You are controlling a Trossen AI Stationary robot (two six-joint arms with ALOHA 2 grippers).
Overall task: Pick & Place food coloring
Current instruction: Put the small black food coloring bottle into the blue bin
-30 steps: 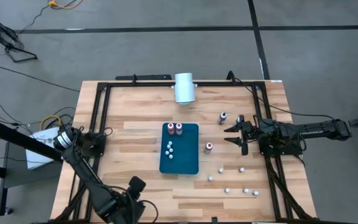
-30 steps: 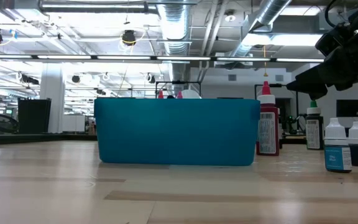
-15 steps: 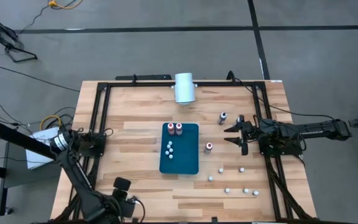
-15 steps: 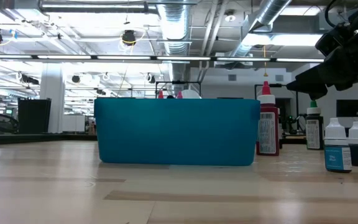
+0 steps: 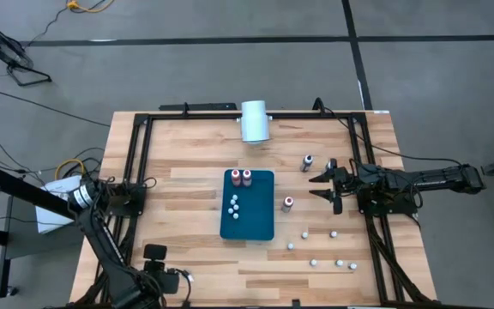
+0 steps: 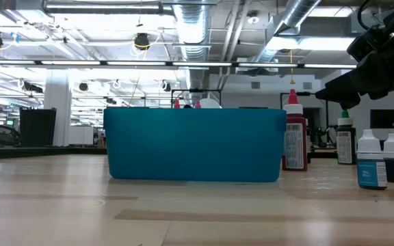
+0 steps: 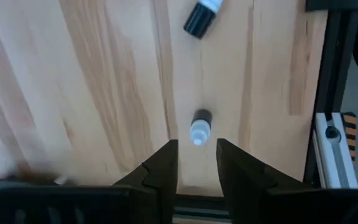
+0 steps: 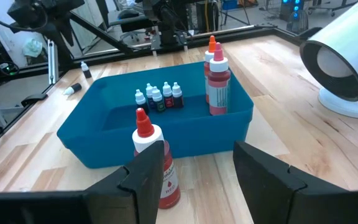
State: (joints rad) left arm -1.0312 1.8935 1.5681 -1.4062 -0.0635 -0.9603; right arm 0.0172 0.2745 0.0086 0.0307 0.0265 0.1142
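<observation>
- Left wrist view: the left gripper hangs low over the table near its front-left corner, fingers a narrow gap apart and holding nothing.
- A tiny bottle stands upright just ahead of the tips, pale cap up and dark body below. A 2nd bottle lies farther off, toppled.
- My judgement: the step is the pick of that near bottle. The gap looks barely wider than the bottle, so centre it first, then drop until the pads straddle the body rather than the tapered cap.
- A standing round bottle will likely tip if 1 finger touches first, so close slowly and squarely.
- The right gripper waits at the table's right side, fingers wide and empty, with a red bottle upright just ahead of it.
- Beyond that stands the blue bin, smooth-walled and rectangular. It already holds 2 tall red bottles and a cluster of small ones.
- In the high view, more small bottles are scattered on the table's right-front part.
- The tabletop is pale wood planking with visible grain, edged by a black metal rail.
</observation>
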